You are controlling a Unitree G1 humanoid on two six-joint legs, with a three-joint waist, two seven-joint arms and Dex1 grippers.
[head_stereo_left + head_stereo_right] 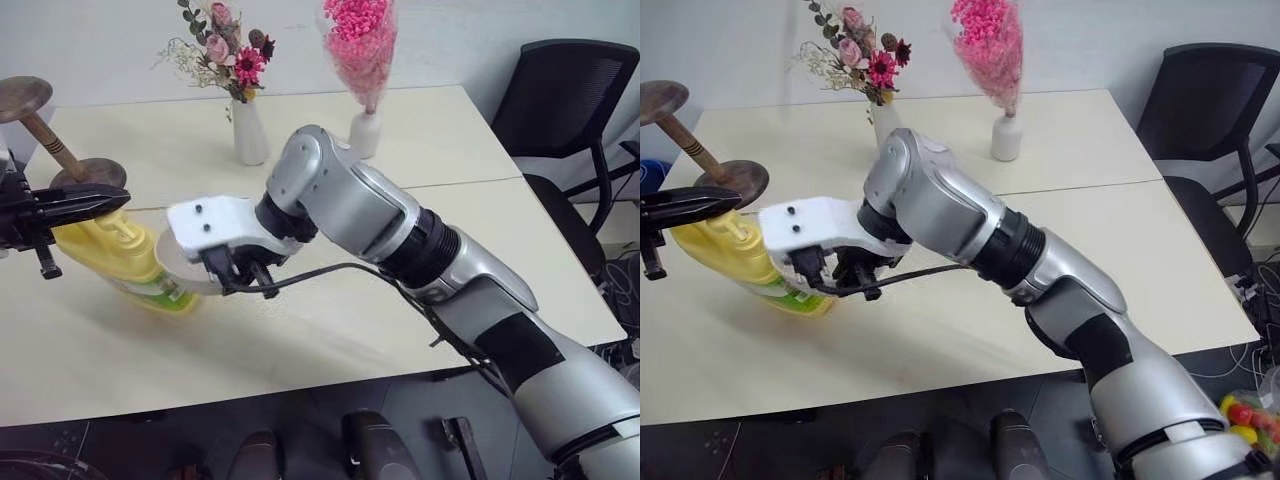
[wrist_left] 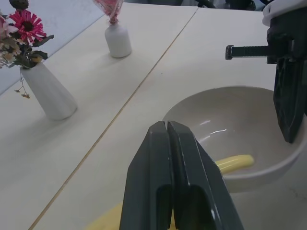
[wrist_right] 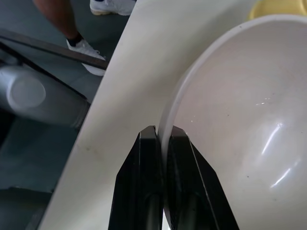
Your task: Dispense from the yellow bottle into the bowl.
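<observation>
Dispensing looks underway but unfinished: right gripper point(image 3: 160, 136) pinches the smooth beige-grey ceramic bowl's point(image 3: 240, 96) rim, holding it under the big yellow plastic pump bottle's point(image 1: 120, 260) spout, closed left gripper point(image 2: 168, 127) on the pump, bowl nearly dry.

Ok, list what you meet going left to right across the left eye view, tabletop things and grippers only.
Wooden stand → left gripper → yellow bottle → bowl → right gripper → pink-filled vase. The mixed-flower vase overlaps the right gripper's span, so it is left out.
</observation>
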